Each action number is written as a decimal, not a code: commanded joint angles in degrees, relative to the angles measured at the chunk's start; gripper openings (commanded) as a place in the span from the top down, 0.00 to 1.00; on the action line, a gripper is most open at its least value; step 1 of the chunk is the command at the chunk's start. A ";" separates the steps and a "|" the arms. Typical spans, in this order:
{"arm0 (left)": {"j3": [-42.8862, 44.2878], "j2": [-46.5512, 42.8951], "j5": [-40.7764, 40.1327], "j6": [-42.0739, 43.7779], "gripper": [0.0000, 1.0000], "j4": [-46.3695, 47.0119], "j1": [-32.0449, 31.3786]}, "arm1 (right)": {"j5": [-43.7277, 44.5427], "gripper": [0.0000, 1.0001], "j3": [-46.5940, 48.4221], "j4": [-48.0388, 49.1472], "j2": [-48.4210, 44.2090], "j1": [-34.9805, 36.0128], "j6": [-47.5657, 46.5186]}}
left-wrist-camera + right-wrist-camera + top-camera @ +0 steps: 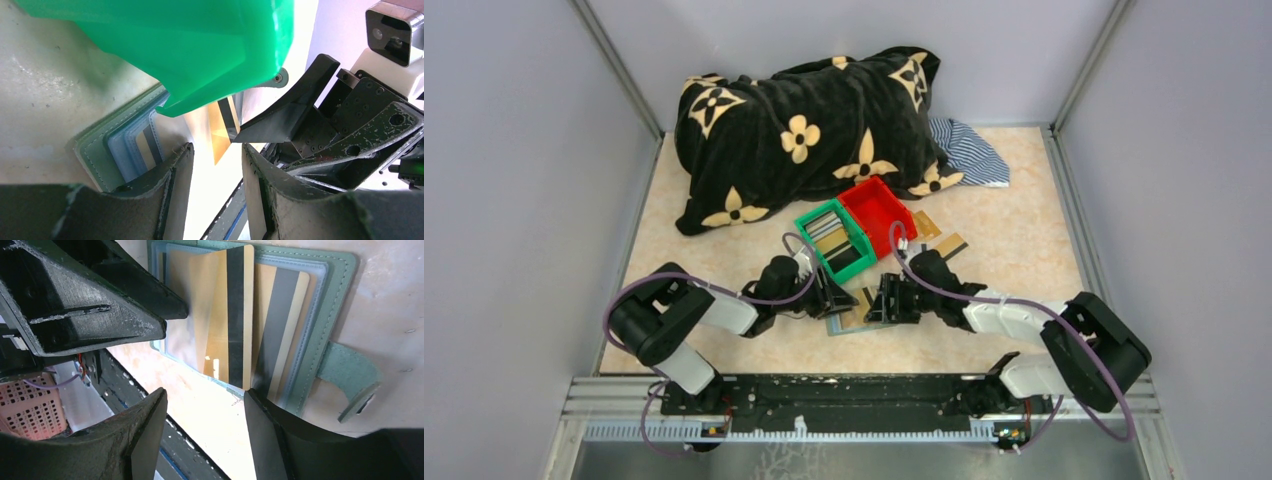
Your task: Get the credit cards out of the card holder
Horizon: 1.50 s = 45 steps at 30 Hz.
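The grey-green card holder [334, 300] [848, 322] lies open on the table between my two grippers. A gold credit card with a black stripe [231, 315] sticks partway out of its see-through pocket. A second credit card with a grey stripe [281, 335] sits in the pocket beside it. The closure tab [350, 372] points right. My right gripper [205, 402] is open and empty, its right finger [265, 430] at the holder's near edge. My left gripper [217, 160] is open and empty; its finger [95, 305] rests at the holder's left page. The gold card [220, 131] shows beyond its fingertips.
A green bin [836, 238] holding cards and a red bin [879, 208] stand just behind the grippers. Two loose gold cards [939, 233] lie right of the red bin. A black flowered blanket [804, 130] and a striped cloth [969, 150] fill the back.
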 commanded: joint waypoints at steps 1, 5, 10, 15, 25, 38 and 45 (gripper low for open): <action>-1.14 2.08 -0.97 3.47 0.51 -10.14 -0.56 | 0.61 0.42 0.02 4.34 -0.01 -0.32 -1.85; -1.22 2.00 -1.09 3.51 0.52 -10.50 -0.56 | 0.25 0.42 -0.30 6.86 0.16 -0.33 -1.15; -0.90 1.82 -1.34 3.85 0.52 -11.29 -0.56 | 3.07 0.45 -1.09 6.78 -2.69 -0.78 -1.36; -0.73 1.86 -1.31 4.07 0.52 -11.63 -0.56 | 4.28 0.48 -2.74 9.49 -4.26 -1.19 -0.53; -0.37 1.38 -1.46 4.57 0.53 -12.96 -0.56 | 5.24 0.49 -5.24 17.80 -5.64 -1.37 0.27; -0.42 -0.51 -2.09 5.24 0.53 -15.36 -0.56 | 3.33 0.49 -6.52 31.10 3.02 -1.42 3.23; -0.09 -2.25 -2.76 5.95 0.53 -17.89 -0.56 | 3.69 0.85 -6.11 36.38 7.50 -1.70 3.88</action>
